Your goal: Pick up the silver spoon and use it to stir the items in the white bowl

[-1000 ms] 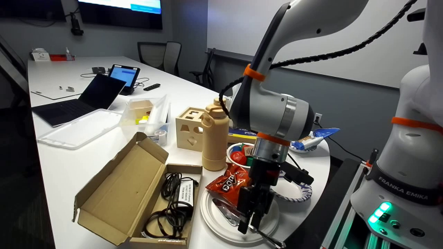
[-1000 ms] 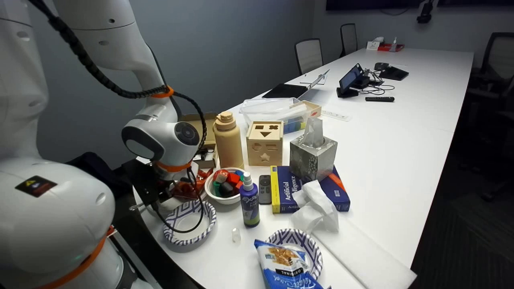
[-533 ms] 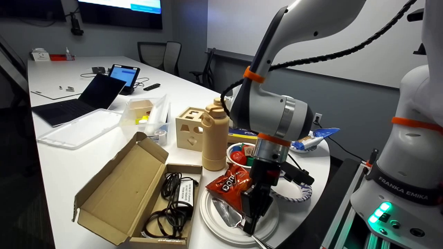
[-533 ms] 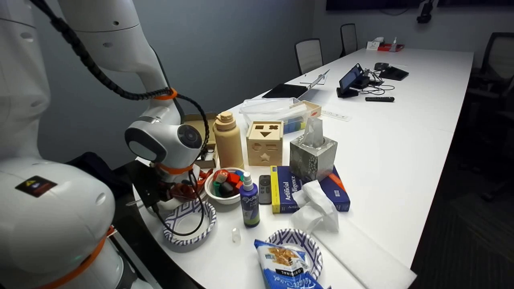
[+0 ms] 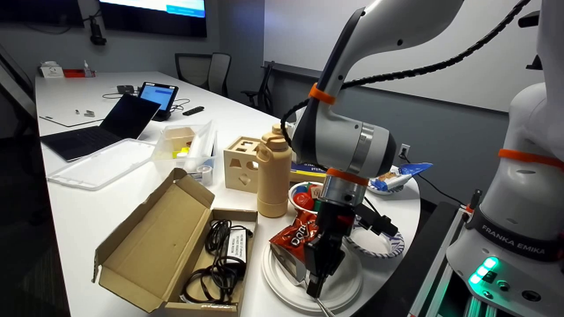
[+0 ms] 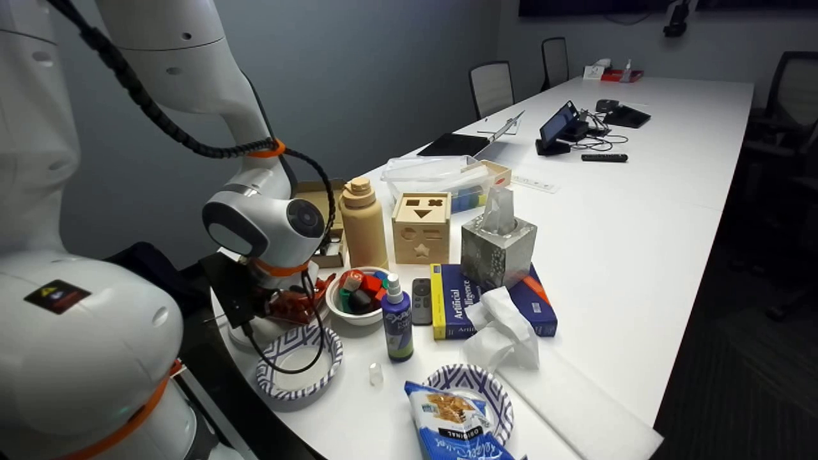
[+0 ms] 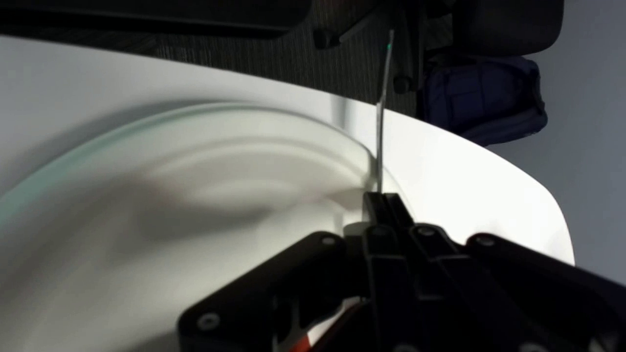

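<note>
End effector (image 7: 383, 196), parted a second ago, now drawn together on the slender shaft of the silver spoon (image 7: 380, 146), whose free end projects past the rim of the plate (image 5: 348, 286); plate, red snack bag (image 5: 291, 240) and patterned dish (image 5: 374, 241) have since slid together toward the robot's base (image 5: 506, 231). Grasping appears complete and lifting next, the items (image 6: 362, 294) in the white bowl (image 6: 348, 317) near the bag presumably awaiting stirring. Arm (image 5: 339, 141) arched from above, wrist (image 5: 346, 187) bent down, slightly tilted.

grey walls (image 6: 396, 76), mesh chairs (image 6: 492, 92) beside a long white table (image 6: 626, 268); dark floor (image 7: 293, 61), perhaps carpeted.
</note>
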`<act>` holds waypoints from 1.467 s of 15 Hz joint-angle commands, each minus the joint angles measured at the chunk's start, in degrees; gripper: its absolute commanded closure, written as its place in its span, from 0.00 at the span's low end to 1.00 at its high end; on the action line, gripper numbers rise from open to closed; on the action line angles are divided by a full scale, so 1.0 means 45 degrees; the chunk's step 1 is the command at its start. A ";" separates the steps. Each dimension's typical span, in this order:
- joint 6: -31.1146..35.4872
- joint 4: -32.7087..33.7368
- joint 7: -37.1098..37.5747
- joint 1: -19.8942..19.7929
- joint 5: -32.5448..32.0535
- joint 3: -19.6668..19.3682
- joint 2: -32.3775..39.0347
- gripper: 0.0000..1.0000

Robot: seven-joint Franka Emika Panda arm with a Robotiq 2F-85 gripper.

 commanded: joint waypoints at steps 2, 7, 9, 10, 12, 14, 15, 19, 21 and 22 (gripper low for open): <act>-0.0312 -0.0157 0.0497 -0.0046 -0.0448 -0.0074 -0.0783 0.99; -0.0501 -0.0814 0.4253 -0.0046 -0.3648 0.0060 -0.2906 0.99; 0.0027 -0.1135 0.6085 -0.0088 -0.5341 -0.0001 -0.3148 0.99; 0.0177 -0.1176 0.7041 -0.0202 -0.6332 -0.0099 -0.3051 0.99; 0.0490 -0.0621 0.8996 -0.0389 -0.8514 -0.0415 -0.2343 0.99; 0.0630 -0.0617 1.1006 0.0327 -1.0664 -0.1484 -0.2399 0.99; 0.0537 -0.0591 1.1933 0.0538 -1.1723 -0.1964 -0.2425 0.99; -0.0738 -0.0454 1.5518 0.1601 -1.5973 -0.3962 -0.3541 0.99; -0.2570 -0.0488 1.6769 0.0006 -1.7637 -0.2662 -0.5213 0.99; -0.3433 -0.0294 1.6587 -0.0135 -1.7516 -0.2463 -0.5705 0.99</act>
